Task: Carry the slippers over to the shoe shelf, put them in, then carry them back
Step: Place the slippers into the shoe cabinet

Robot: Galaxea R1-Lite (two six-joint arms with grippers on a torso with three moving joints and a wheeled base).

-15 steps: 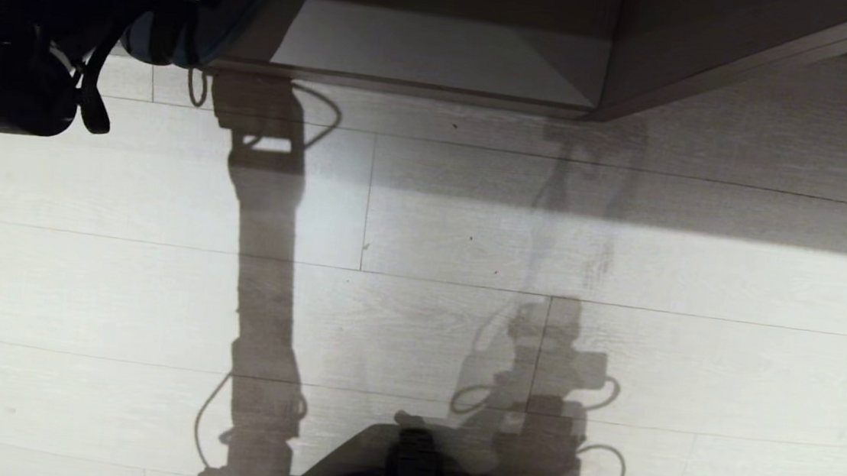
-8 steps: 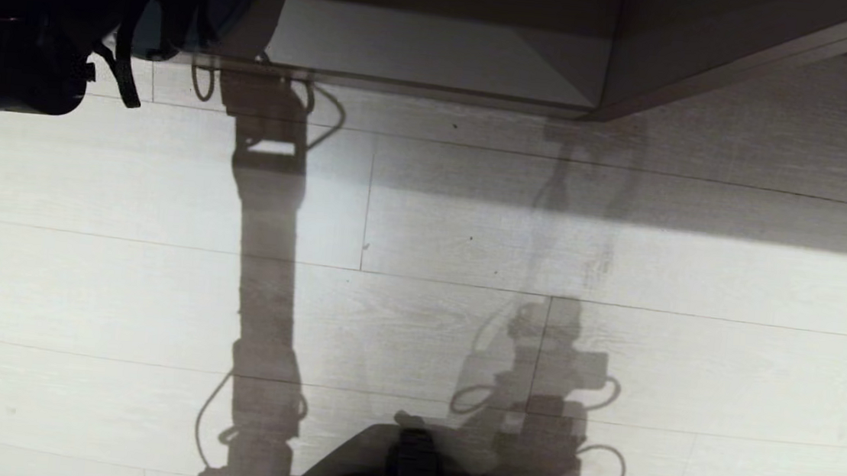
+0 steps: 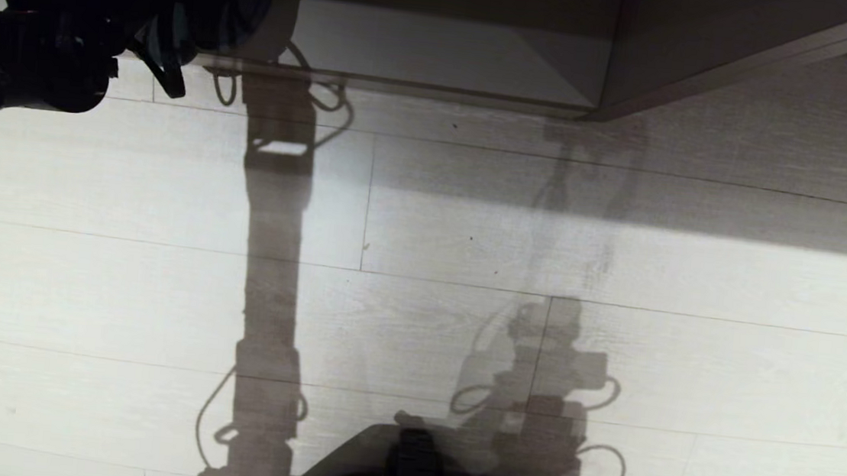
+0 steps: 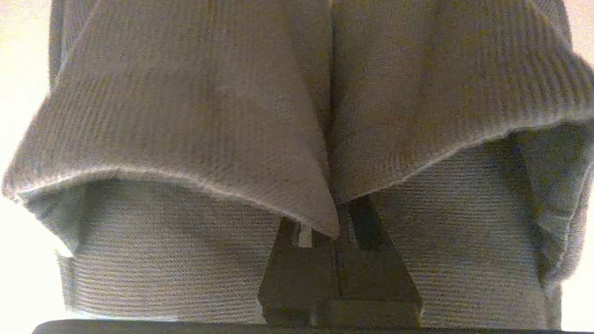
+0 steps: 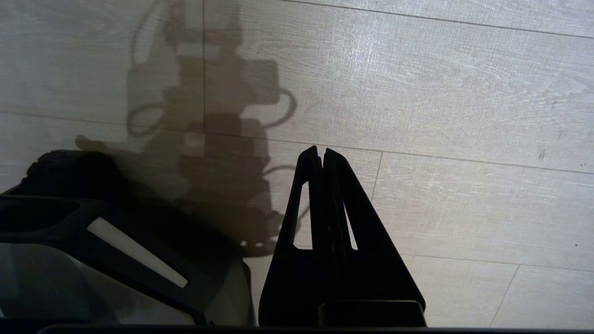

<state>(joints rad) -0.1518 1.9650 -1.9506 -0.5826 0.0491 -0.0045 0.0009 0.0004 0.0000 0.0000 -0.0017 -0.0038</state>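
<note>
Two grey-blue fabric slippers [image 4: 185,116] fill the left wrist view side by side. My left gripper [image 4: 336,222] is shut on their inner edges where they meet. In the head view my left arm [image 3: 49,44] reaches in at the top left. It holds the slippers [image 3: 248,12] at the left end of the shoe shelf [image 3: 406,87], right at its front edge. How far inside they are is hidden by the dark arm. My right gripper [image 5: 321,155] is shut and empty, hanging over the floor beside my base.
The shelf's cubby has a pale bottom board [image 3: 440,51] and a vertical divider [image 3: 615,48] on its right. Pale wood plank floor [image 3: 620,270] spreads in front, crossed by my arms' shadows. My base [image 3: 410,475] shows at the bottom edge.
My left arm has moved to the right toward the shelf's opening with the slippers in its grip, and its shadow has shifted right with it. The right arm has stayed still.
</note>
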